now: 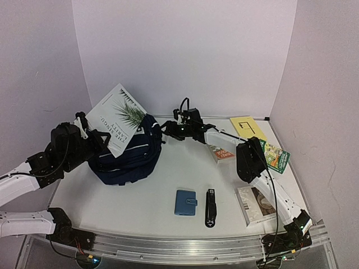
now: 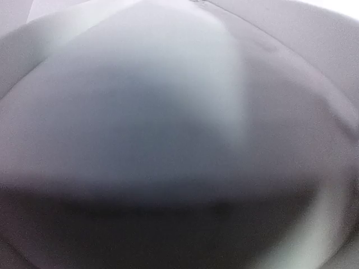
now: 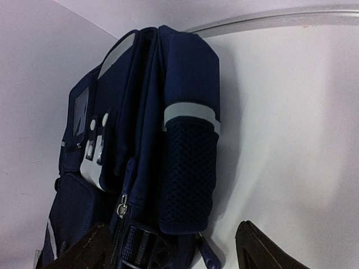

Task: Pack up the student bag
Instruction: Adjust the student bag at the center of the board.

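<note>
The student bag (image 1: 130,159), dark navy with thin white stripes, lies on the table left of centre. A white book (image 1: 116,116) with a fern on its cover stands tilted over the bag's top, and my left gripper (image 1: 90,133) is shut on its lower left edge. The left wrist view shows only a blurred pale surface (image 2: 140,112); its fingers are hidden. My right gripper (image 1: 168,130) is at the bag's right end. In the right wrist view its jaws (image 3: 174,255) stand wide apart around the bag's (image 3: 146,112) buckle and zip corner, below a mesh side pocket (image 3: 188,174).
A light-blue wallet (image 1: 185,202) and a black stapler-like object (image 1: 210,207) lie near the front. A book (image 1: 255,205) lies at the front right. A yellow pad (image 1: 247,127), a small orange-and-white book (image 1: 222,153) and a green packet (image 1: 275,157) lie at the back right.
</note>
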Tool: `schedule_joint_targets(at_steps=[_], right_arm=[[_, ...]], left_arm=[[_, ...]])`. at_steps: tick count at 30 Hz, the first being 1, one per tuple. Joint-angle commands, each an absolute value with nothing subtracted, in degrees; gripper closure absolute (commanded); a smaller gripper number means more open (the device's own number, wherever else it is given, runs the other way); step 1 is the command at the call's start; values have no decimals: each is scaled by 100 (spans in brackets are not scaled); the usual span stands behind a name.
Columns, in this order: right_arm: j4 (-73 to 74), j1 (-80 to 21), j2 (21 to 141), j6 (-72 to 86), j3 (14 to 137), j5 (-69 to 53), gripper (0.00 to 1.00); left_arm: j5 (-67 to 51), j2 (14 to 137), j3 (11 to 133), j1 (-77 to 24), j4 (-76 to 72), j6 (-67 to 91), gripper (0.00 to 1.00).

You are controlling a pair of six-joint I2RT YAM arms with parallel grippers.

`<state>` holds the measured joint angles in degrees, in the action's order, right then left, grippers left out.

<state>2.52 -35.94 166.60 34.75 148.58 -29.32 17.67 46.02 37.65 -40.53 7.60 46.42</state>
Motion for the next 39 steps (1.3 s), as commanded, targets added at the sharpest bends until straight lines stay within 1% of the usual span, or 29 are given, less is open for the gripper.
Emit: schedule_joint_targets(at_steps=[1,2,4,7,10,11,12,19,23,27,31,32,33,34,35,36,37,39], right_arm=[[-177,-3784,16937,3633,15129,-2709,27],[-199,-3808,16956,3640,15142,-2718,29],[-227,-3835,16959,3648,15140,-2762,35],[-228,-3833,16856,3678,15078,-2765,59],[-219,-3788,16603,3650,14852,-2729,92],[-213,-3743,16497,3681,14747,-2759,98],[-210,-3686,16376,3735,14563,-2797,100],[-216,-2953,15234,4362,13010,-2952,100],[-354,-2594,14477,4737,11685,-2716,100],[-964,-2532,13694,5294,10198,-2559,100],[-1267,-2693,13143,5162,9495,-2875,99],[-1223,-2767,13024,4933,9442,-2999,86],[-1153,-2837,12908,4659,9394,-3119,74],[-1016,-2907,12801,4317,9377,-3232,68],[-827,-2990,12714,4045,9425,-3344,65],[-448,-3057,12631,3590,9535,-3406,61],[-55,-3110,12552,3129,9639,-3423,55],[705,-3168,12406,2178,9801,-3274,36]], left_arm=[[1816,4439,3843,-4025,544,4627,100],[1812,4435,3847,-4025,552,4617,100],[1812,4430,3840,-4025,569,4620,100],[1803,4442,3832,-4026,546,4629,100],[1791,4446,3845,-4025,557,4603,100],[1793,4431,3849,-4026,576,4603,100],[1805,4410,3849,-4026,589,4608,100],[1794,4421,3826,-4028,628,4707,100],[1738,4480,3687,-4025,513,4772,100],[1791,4425,3617,-4025,475,4798,100],[1839,4512,3679,-4019,575,4813,100],[1818,4540,3690,-4019,572,4806,100],[1799,4563,3700,-4018,566,4801,100],[1785,4575,3710,-4017,559,4801,100],[1770,4579,3727,-4017,574,4803,100],[1768,4582,3750,-4017,623,4831,100],[1769,4581,3783,-4017,698,4868,100],[1782,4545,3848,-4017,903,4995,100]])
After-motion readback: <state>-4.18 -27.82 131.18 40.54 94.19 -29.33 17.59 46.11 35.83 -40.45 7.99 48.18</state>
